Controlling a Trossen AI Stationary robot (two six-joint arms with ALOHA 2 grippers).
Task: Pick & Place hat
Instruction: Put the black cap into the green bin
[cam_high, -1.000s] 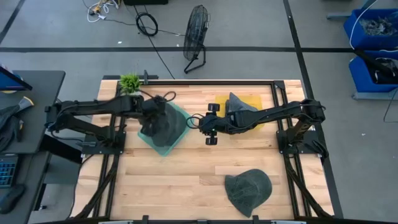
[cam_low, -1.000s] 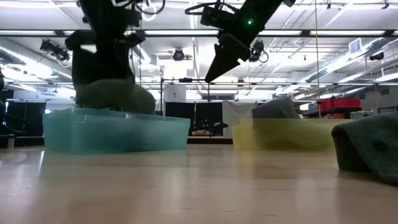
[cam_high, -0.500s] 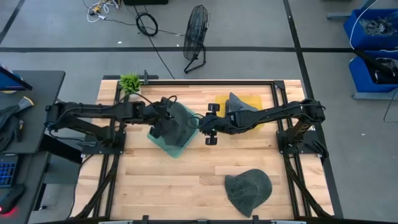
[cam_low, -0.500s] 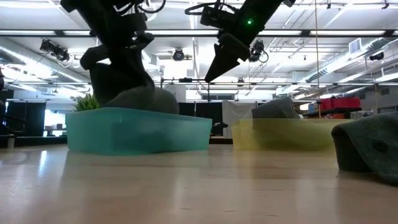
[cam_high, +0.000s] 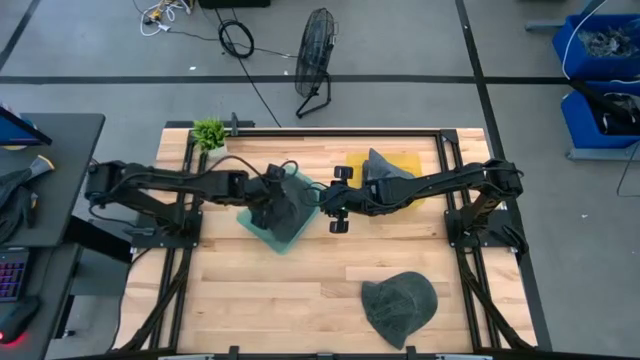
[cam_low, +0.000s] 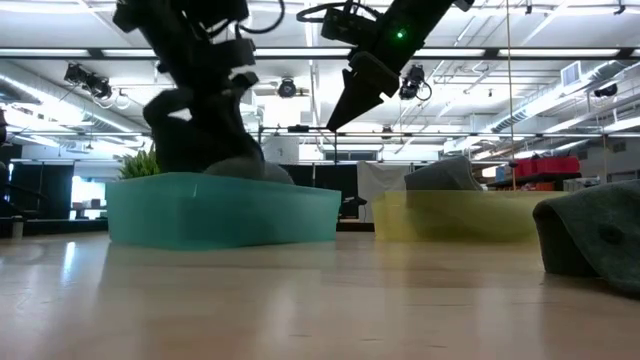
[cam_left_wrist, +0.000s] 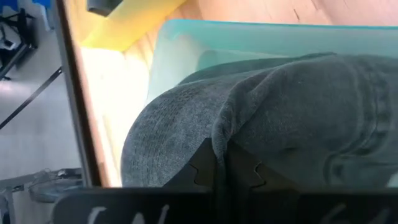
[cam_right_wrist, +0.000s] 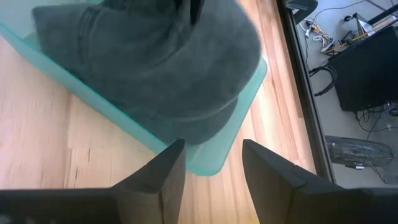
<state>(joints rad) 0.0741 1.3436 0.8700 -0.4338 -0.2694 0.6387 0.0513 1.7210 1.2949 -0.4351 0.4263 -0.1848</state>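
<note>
A dark grey hat (cam_high: 290, 203) lies bunched in the teal bin (cam_high: 262, 232), which stands on the table left of centre; the low view shows the hat (cam_low: 245, 165) heaped above the bin's rim (cam_low: 220, 185). My left gripper (cam_left_wrist: 224, 158) reaches into the bin from the left and is shut on this hat. My right gripper (cam_high: 320, 198) hovers open just right of the teal bin, raised above the table (cam_low: 335, 118), its fingers (cam_right_wrist: 171, 165) pointing at the bin. A second grey hat (cam_high: 385, 165) sits in the yellow bin (cam_high: 415, 160). A third hat (cam_high: 400, 305) rests on the boards near the front edge. My left gripper pinches a raised fold of the hat's cloth (cam_left_wrist: 233, 124) between its two shut fingers. It comes slanting down from the table's left side. The hat rests in the teal bin, slumped around the fingers.
A small green plant (cam_high: 210, 130) stands at the far left corner. A floor fan (cam_high: 315, 55) stands beyond the far edge. Bare boards lie between the bins and the third hat (cam_low: 595, 240).
My left gripper moved toward the table's right, still shut on the hat, and the teal bin slid rightward along the table with it, then stopped. The right gripper stayed put and open.
</note>
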